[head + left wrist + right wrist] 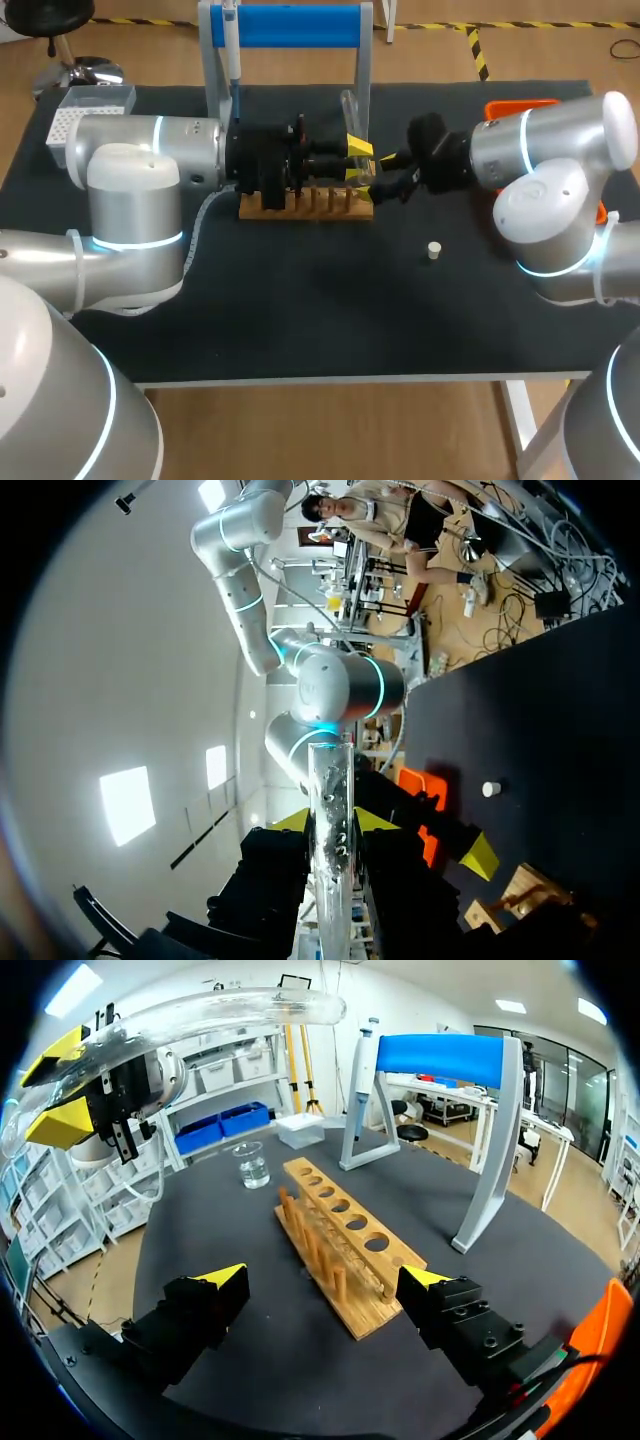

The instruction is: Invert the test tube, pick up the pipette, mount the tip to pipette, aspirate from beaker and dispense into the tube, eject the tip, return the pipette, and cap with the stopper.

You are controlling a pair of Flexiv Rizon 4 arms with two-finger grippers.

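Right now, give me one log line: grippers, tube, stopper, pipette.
left gripper: shut on test tube, held clear of rack | right gripper: open, facing rack | stopper: on table | pipette: on stand

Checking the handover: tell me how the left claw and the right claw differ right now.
The left claw is shut on the test tube; the right claw is open and holds nothing. The left claw holds the tube in the air, clear of the wooden rack; the right claw's spread fingers face that rack. Both have yellow tips and sit close together by the rack.
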